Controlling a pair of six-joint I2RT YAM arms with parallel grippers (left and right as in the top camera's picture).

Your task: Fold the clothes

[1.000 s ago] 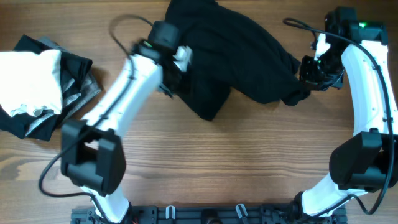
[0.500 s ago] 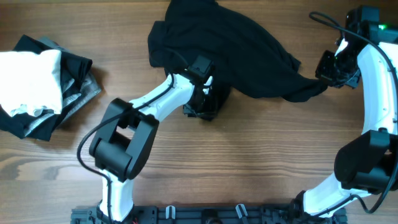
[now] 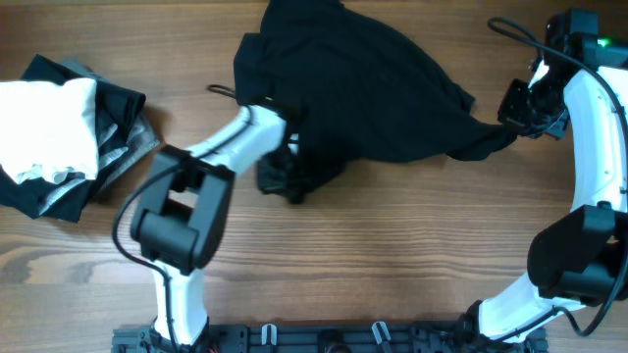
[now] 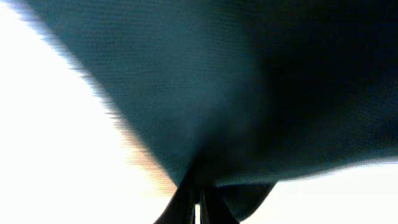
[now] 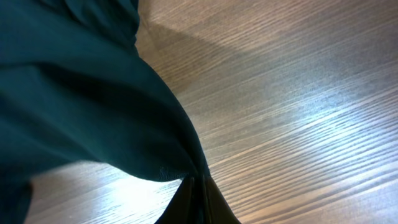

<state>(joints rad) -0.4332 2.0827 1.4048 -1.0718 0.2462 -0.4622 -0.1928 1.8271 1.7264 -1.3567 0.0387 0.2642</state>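
black garment (image 3: 363,88) spans left-right between pincers. left gripper (image 3: 280,178) clamped on its near-left corner; right gripper (image 3: 508,123) pinched shut on far-right end. its bulk lies inboard of both.

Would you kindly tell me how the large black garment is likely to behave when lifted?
Probably floppy: the black garment lies in rumpled folds and gathers to a point at each pinch. It would likely sag between holds, and seems light, its weave looking thin.

- Left arm (image 3: 232,143): white links, black joints.
- Right arm (image 3: 592,137): same colours, green light (image 3: 600,42) at the upper right.
- Black cables (image 3: 505,22) trail off both.
- Right gripper (image 5: 196,180): thin dark fingers.
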